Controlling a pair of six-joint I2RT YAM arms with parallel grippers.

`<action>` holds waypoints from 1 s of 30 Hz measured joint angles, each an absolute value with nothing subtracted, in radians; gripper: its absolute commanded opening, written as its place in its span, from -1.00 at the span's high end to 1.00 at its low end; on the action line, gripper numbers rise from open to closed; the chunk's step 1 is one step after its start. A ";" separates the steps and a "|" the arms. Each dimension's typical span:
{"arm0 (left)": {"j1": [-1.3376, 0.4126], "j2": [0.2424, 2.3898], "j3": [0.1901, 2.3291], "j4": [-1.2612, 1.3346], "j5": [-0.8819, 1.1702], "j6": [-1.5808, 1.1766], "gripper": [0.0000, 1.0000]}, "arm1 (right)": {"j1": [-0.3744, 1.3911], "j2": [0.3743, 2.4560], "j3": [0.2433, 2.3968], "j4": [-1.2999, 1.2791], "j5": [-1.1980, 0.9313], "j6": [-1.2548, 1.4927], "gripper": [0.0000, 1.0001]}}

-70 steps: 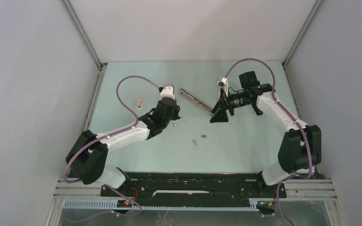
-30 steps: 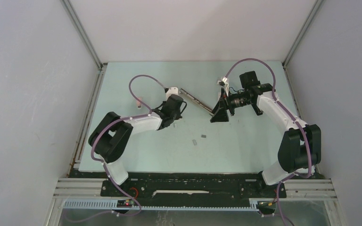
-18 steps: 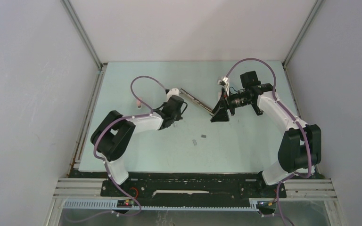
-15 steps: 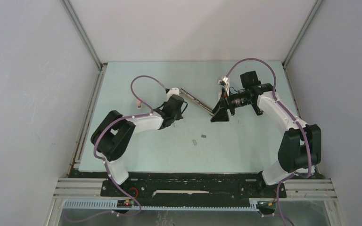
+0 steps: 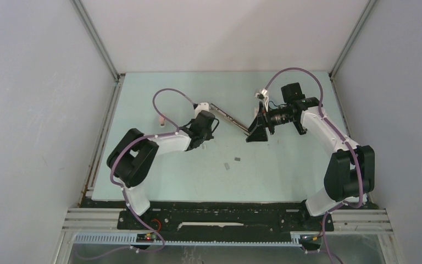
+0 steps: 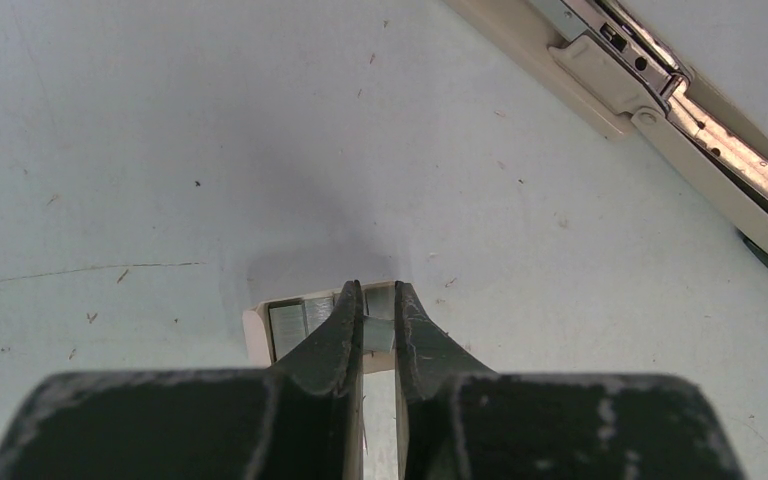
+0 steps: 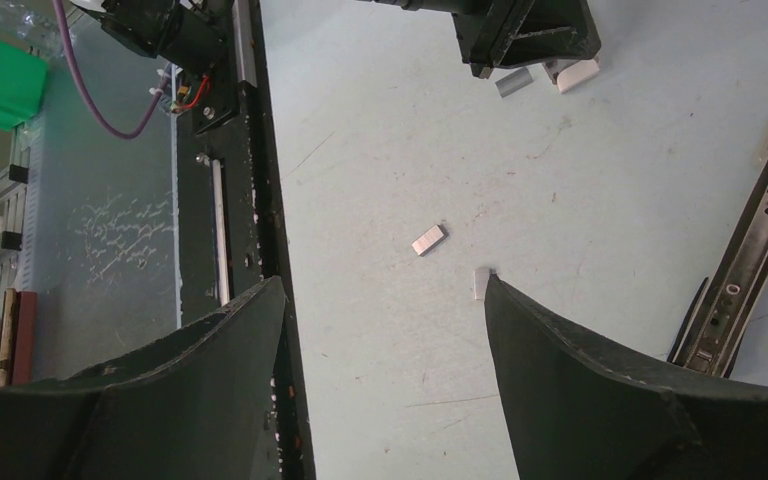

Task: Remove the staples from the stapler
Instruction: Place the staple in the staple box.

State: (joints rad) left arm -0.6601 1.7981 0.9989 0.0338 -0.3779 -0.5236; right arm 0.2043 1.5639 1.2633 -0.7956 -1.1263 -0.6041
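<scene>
Left gripper (image 6: 378, 302) was shut to a slit over a small open box of staple strips, near the opened stapler (image 6: 605, 72), grip unconfirmed; right gripper (image 5: 256, 138) stood wide, empty.

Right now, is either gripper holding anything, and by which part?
The left gripper is pinched shut over a small open box of staple strips at the table surface, gripping toward one end. The right gripper is open and holds nothing.
</scene>
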 measured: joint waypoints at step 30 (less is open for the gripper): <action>-0.659 1.800 0.999 0.010 -0.363 -0.543 0.74 | 0.202 1.564 1.263 -0.796 -1.135 -0.604 -0.64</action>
State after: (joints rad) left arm -0.6586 1.8004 0.9989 0.0105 -0.3630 -0.5426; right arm 0.2024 1.5639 1.2633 -0.7959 -1.1351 -0.6041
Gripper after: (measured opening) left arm 0.134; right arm 0.822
